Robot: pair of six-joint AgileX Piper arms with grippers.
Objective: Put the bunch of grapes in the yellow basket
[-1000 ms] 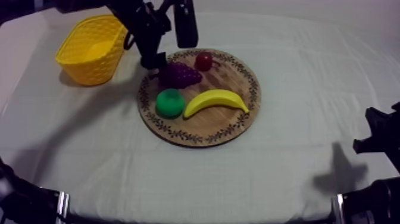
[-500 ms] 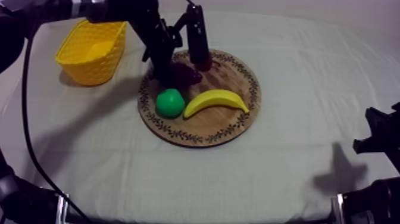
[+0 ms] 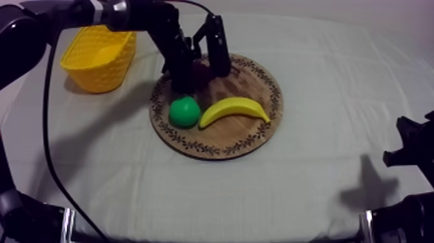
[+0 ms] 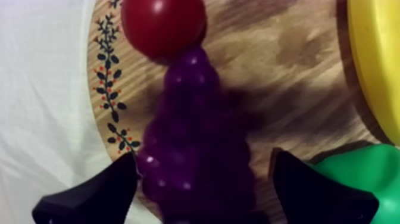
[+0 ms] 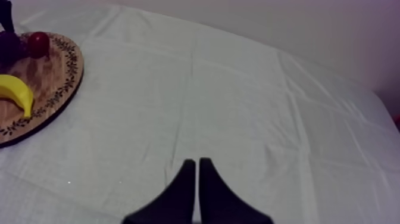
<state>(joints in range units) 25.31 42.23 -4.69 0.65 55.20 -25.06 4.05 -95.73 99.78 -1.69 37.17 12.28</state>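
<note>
My left pincer (image 3: 200, 76) is down over the round wooden board with the patterned rim (image 3: 248, 87). Its two black fingers (image 4: 95, 196) are apart and straddle the purple bunch of toy grapes (image 4: 196, 149). The grapes lie flat on the board between those fingers. One finger's tip is just beside the wide end of the bunch, and the other finger stands off it with a gap. Nothing is clamped.

Past the fingertips, at the narrow end of the bunch, sits the small red fruit (image 4: 162, 24), touching the grapes. The round green toy pear (image 4: 363, 179) is just beside the outer face of one finger, and the yellow toy banana (image 4: 375, 65) lies farther out on that same side. On the other finger's outer side are the board's leafy rim and then the grey-white cloth (image 3: 323, 142).

From above, the pear (image 3: 185, 111) and banana (image 3: 234, 110) lie on the board on the near side of my left pincer. The yellow woven basket (image 3: 106, 74) stands off the board, on the cloth, near my left arm but apart from the pincer.

My right pincer (image 5: 196, 170) has its fingers together in a narrow wedge, holding nothing, over bare cloth. It is well apart from the board (image 5: 56, 74), with the banana (image 5: 16, 90), red fruit (image 5: 38, 43) and grapes (image 5: 9, 44) far off ahead of it to one side.
</note>
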